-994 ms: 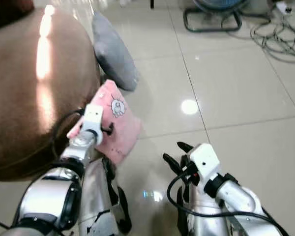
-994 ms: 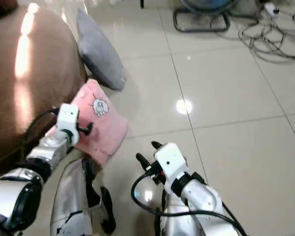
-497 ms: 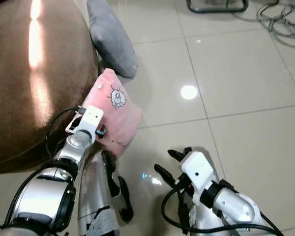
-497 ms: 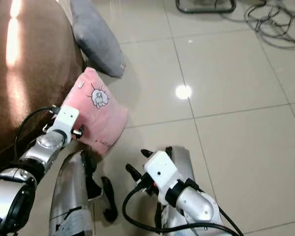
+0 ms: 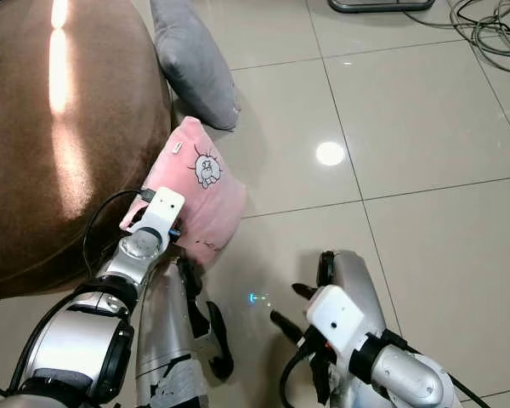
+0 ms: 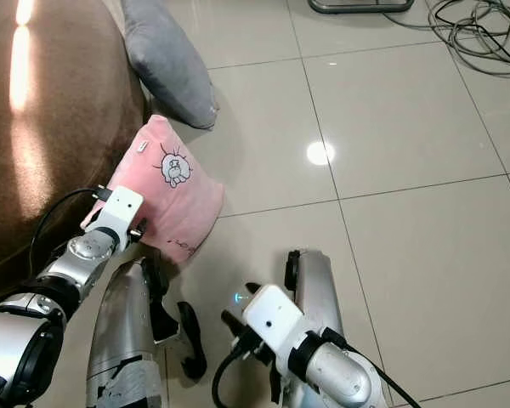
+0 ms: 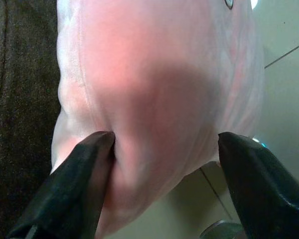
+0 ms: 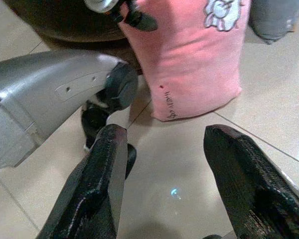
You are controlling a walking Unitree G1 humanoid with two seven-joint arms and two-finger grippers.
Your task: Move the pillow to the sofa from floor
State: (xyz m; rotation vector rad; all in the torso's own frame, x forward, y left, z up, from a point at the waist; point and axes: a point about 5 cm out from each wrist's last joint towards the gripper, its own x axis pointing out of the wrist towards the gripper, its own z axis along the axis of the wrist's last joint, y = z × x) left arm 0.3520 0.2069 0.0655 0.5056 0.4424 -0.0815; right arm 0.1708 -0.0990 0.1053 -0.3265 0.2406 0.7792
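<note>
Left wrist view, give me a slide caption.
Left claw open around the pink pillow, beside the brown sofa.

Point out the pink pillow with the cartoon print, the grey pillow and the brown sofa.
pink pillow (image 5: pixel 206 191), left eye view, face below the print
grey pillow (image 5: pixel 191 59), left eye view, middle
brown sofa (image 5: pixel 34 170), left eye view, top surface

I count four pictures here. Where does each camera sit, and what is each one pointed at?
Left eye view: on the head, looking down at the pink pillow leaning on the brown sofa; both silver arms show.
Right eye view: beside it, same scene, plus the grey pillow.
Left wrist view: along the left gripper, fingers straddling the pink pillow.
Right wrist view: along the open right gripper, low over the floor.
All four share the pink pillow.
</note>
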